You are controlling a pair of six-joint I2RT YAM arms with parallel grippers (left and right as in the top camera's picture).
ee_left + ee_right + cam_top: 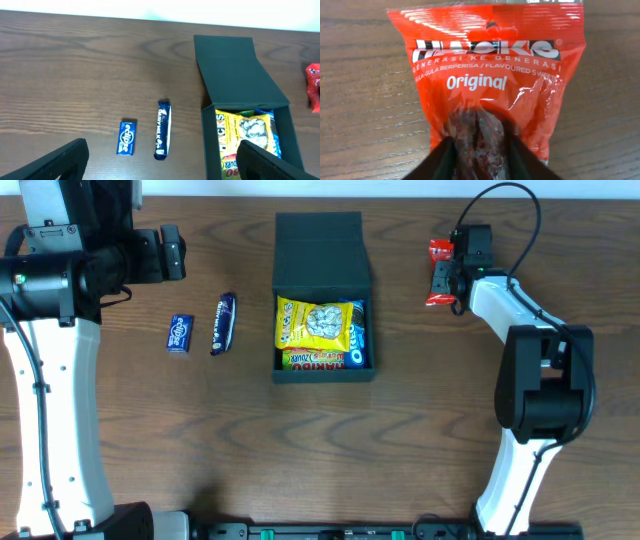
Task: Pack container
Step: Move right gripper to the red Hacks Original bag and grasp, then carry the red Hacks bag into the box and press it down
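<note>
My left jaws hang wide open above the surface (130, 430), holding nothing. In my left wrist view one dark finger (60, 160) shows at the bottom left corner and the other at the bottom right. Between them lie a small blue pack (127, 137) and, just beside it, a blue chocolate bar (163, 129). The two lie close but apart.

The container (322, 250) sits in the middle of the surface, right of the chocolate bar (223, 323) and the small blue pack (180, 333). Its flap lid is folded back flat, away from me. Inside it, a yellow snack bag (315, 325) lies on top. A blue biscuit packet (358, 335) shows along the bag's right side, and a strip of another bright packet (315, 360) shows along the near wall.

My right jaws are down over a red sweets packet (490, 75) that lies on the surface well to the right of the container. My right wrist view shows the two fingers (445, 160) set partly apart across the packet's lower middle, where the dark sweets bulge. I cannot tell whether they are pinching it or only straddling it. From overhead, the red sweets packet (438, 275) lies level with the lid.
</note>
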